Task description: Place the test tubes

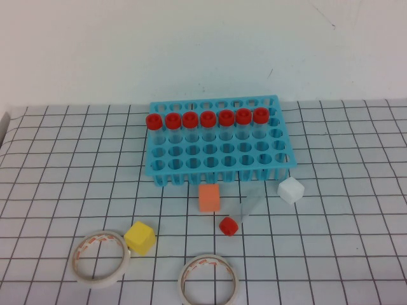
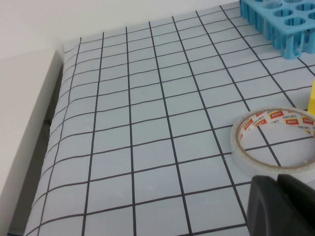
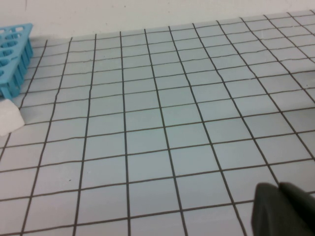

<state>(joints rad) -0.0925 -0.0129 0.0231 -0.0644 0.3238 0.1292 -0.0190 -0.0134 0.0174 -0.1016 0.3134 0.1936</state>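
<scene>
Diagonally, test tube (image 1: 244, 209), cap (image 1: 228, 226) robotward (left gripper (image 2: 278, 207) near tape roll (image 2: 240, 147), right gripper (image 3: 283, 210) over mat (image 3: 147, 123); jaws closed)

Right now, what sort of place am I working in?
Probably a staged lab-bench setup: a blue test tube rack holding red-capped tubes, a loose test tube on the gridded mat. Left gripper hangs shut near a tape roll, right gripper shut over the mat.

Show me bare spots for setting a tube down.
Bare grid: left of the blue rack, and right of the white cube. Crowded before the rack: orange cube, lying test tube, yellow cube, two tape rolls. Left hand, shut, by the left tape roll; right hand, shut, over the right patch.
</scene>
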